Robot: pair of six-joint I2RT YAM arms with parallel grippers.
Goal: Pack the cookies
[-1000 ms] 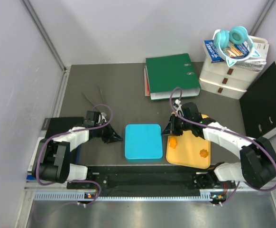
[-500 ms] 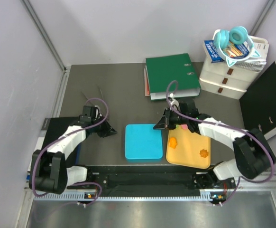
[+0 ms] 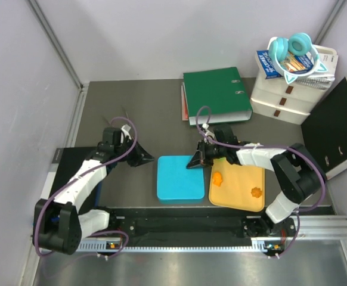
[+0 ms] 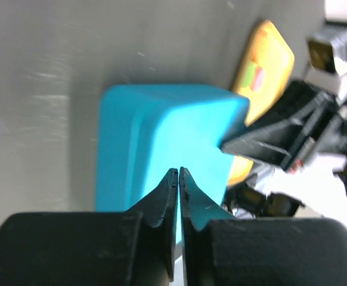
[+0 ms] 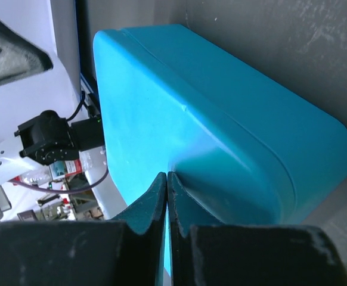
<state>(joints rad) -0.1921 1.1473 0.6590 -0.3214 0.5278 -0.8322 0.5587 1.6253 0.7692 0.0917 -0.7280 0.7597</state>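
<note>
Grey table [image 3: 155,119], pale walls [image 3: 161,36]; left hand [image 3: 150,160] and right hand [image 3: 191,165] closed, empty, by blue box [image 3: 179,179].

**Where everything sits on the table**

So the box [image 3: 180,177] is pretty much dead centre, near the front edge, and the tray [image 3: 239,201] lies just to its right. Cookies sit on the tray: 1 by its left edge, another cookie [image 3: 256,192] further right and closer to the front, and 2 more at the back. The left gripper [image 3: 152,161] is just off the box's back-left corner, and the right gripper [image 3: 189,166] is at the back-right one. Further back lies a binder [image 3: 215,94], with a drawer unit [image 3: 284,98] to its right and headphones [image 3: 291,46] up on top.
</note>
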